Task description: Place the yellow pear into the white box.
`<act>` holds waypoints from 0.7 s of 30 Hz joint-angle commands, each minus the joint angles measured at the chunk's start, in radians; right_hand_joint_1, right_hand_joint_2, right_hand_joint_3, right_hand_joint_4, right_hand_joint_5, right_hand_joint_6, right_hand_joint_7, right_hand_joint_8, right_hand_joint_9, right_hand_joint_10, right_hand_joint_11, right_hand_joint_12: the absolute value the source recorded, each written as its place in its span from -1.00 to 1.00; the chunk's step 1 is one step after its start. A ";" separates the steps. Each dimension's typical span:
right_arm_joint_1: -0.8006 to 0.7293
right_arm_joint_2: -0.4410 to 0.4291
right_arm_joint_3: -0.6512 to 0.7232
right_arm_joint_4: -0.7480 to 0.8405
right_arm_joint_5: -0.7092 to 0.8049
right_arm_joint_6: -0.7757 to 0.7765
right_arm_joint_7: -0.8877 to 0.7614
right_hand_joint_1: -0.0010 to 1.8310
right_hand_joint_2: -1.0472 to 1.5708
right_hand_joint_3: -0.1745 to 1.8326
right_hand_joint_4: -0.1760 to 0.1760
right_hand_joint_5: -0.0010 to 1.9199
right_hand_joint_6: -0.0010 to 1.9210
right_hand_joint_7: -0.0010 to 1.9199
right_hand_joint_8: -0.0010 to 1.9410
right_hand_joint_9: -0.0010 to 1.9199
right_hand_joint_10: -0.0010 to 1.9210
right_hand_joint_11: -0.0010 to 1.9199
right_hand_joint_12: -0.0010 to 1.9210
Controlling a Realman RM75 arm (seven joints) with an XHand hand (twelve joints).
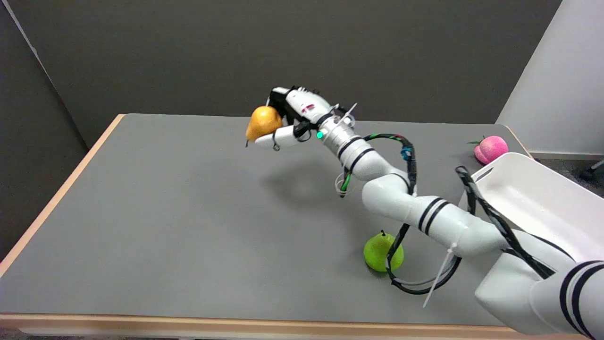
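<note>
grey table — right hand grasps yellow pear aloft, clearing green pear, white box well apart.

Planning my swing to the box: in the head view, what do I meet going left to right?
yellow pear → right hand holding it → green pear → pink peach → white box

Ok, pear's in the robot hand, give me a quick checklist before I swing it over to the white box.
1. Yellow pear held by the right robot hand: ok.
2. Pear lifted off the table: ok, shadow lies below.
3. Grip firmness: cannot tell.
4. White box open and empty where visible: ok.
5. Green pear under the forearm cables: not ok, snag risk.
6. Pink peach outside the box: ok.
</note>
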 commanded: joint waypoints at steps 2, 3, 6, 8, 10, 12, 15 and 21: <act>-0.207 0.200 0.388 0.334 0.053 0.021 -0.312 0.26 0.62 -0.38 -0.45 -0.36 0.56 -0.16 0.60 -0.12 0.68 -0.83 1.00; -0.224 0.216 0.414 0.351 0.080 0.019 -0.338 0.27 0.61 -0.38 -0.47 -0.36 0.55 -0.16 0.59 -0.12 0.68 -0.82 1.00; -0.292 0.275 0.481 0.414 0.192 0.034 -0.439 0.27 0.60 -0.37 -0.51 -0.35 0.54 -0.15 0.58 -0.11 0.67 -0.78 1.00; -0.345 0.322 0.533 0.459 0.270 0.062 -0.509 0.28 0.60 -0.37 -0.54 -0.35 0.54 -0.14 0.58 -0.11 0.67 -0.76 1.00; -0.418 0.374 0.591 0.501 0.346 0.103 -0.575 0.28 0.60 -0.37 -0.57 -0.34 0.53 -0.13 0.57 -0.10 0.66 -0.73 1.00; -0.484 0.409 0.645 0.533 0.404 0.134 -0.613 0.28 0.60 -0.36 -0.59 -0.34 0.52 -0.13 0.57 -0.09 0.66 -0.71 1.00; -0.592 0.449 0.738 0.575 0.464 0.173 -0.671 0.29 0.59 -0.35 -0.62 -0.34 0.52 -0.13 0.57 -0.08 0.67 -0.68 1.00; -0.783 0.456 0.943 0.616 0.528 0.188 -0.763 0.29 0.58 -0.34 -0.66 -0.34 0.51 -0.12 0.57 -0.08 0.68 -0.62 1.00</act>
